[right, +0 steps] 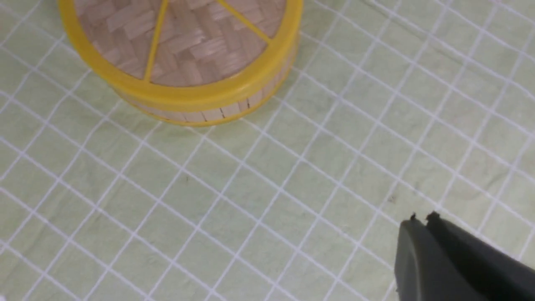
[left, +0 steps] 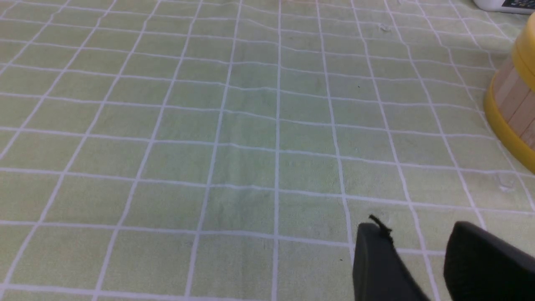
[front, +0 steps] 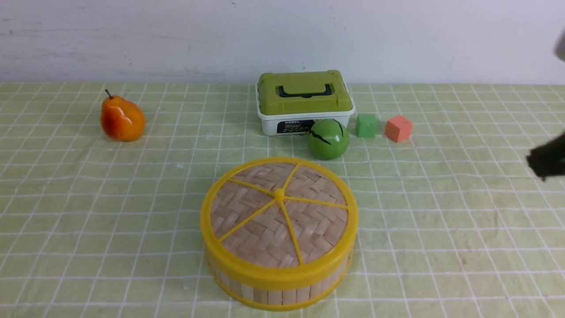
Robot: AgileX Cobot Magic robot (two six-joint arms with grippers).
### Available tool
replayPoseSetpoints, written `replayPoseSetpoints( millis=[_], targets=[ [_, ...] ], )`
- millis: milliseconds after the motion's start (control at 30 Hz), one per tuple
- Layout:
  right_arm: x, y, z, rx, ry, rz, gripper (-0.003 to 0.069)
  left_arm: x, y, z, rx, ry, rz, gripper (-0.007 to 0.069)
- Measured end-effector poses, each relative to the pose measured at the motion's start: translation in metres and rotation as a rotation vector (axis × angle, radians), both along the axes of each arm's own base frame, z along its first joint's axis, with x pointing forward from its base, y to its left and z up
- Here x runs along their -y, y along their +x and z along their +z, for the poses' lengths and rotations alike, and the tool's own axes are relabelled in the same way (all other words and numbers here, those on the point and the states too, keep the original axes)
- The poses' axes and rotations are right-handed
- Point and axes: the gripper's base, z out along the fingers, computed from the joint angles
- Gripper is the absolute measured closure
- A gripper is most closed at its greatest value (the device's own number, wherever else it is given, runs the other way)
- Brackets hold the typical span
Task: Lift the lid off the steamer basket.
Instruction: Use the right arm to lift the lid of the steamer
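Right hand: closed, its two black fingers tip to tip with nothing between them. In the front view the right hand is only a dark blur at the right edge, mid-height, above the counter.

Left hand: open and empty. Bare cloth shows in the gap between its two matte black fingers. It is out of the front view.

Lid: lower centre of the front view, well apart from the right hand. It sits flush on the steamer basket, closing it.

Materials: the lid is flat tan bamboo strips in a herringbone weave. It has a glossy yellow plastic rim and five thin yellow spokes meeting at a small centre knob. The basket wall is upright bamboo slats between yellow rims, round and shallow. The counter wears a pale green cloth with a white grid, slightly wrinkled.

Views: only the front view shows the whole far row.
- Orange pear, upper left.
- White box with an olive top and black handle, upper centre.
- Green ball, just in front of the box.
- Green cube and coral cube, to the right of the ball.

The right wrist view shows part of the lid and dark seams between the slats of the steamer basket. The left wrist view catches a sliver of the steamer basket at the frame edge, apart from the left hand.
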Motion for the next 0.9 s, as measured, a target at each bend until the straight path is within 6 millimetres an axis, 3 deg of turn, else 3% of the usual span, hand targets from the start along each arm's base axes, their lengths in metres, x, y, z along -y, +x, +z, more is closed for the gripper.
replayPoseSetpoints(
  millis=[100,133,167,200,233,300,333,367,500,733,900],
  targets=[
    [-0.02,0.018,0.002,-0.014,-0.04,0.044,0.0663,0.0,0.0,0.0,0.0,0.0,0.0,0.0386],
    [-0.038,0.033,-0.001,-0.034,-0.078,0.072,0.0663,0.0,0.0,0.0,0.0,0.0,0.0,0.0386],
    [-0.042,0.033,0.001,-0.026,-0.08,0.083,0.0663,0.0,0.0,0.0,0.0,0.0,0.0,0.0386],
    [-0.063,0.046,-0.001,-0.03,-0.112,0.121,0.0661,0.0,0.0,0.0,0.0,0.0,0.0,0.0386],
    [-0.07,0.05,-0.002,-0.03,-0.118,0.135,0.0659,0.0,0.0,0.0,0.0,0.0,0.0,0.0386],
    [-0.095,0.063,-0.008,-0.033,-0.133,0.183,0.0655,0.0,0.0,0.0,0.0,0.0,0.0,0.0386],
    [-0.096,0.065,-0.01,-0.039,-0.137,0.183,0.0655,0.0,0.0,0.0,0.0,0.0,0.0,0.0386],
    [-0.114,0.072,-0.013,-0.04,-0.135,0.21,0.0647,0.0,0.0,0.0,0.0,0.0,0.0,0.0386],
    [-0.144,0.09,-0.027,-0.064,-0.132,0.228,0.0609,0.0,0.0,0.0,0.0,0.0,0.0,0.0386],
    [-0.192,0.114,-0.079,-0.156,-0.172,0.27,0.0361,0.0,0.0,0.0,0.0,0.0,0.0,0.0386],
    [-0.211,0.123,-0.109,-0.175,-0.178,0.287,0.0249,0.0,0.0,0.0,0.0,0.0,0.0,0.0386]
  ],
)
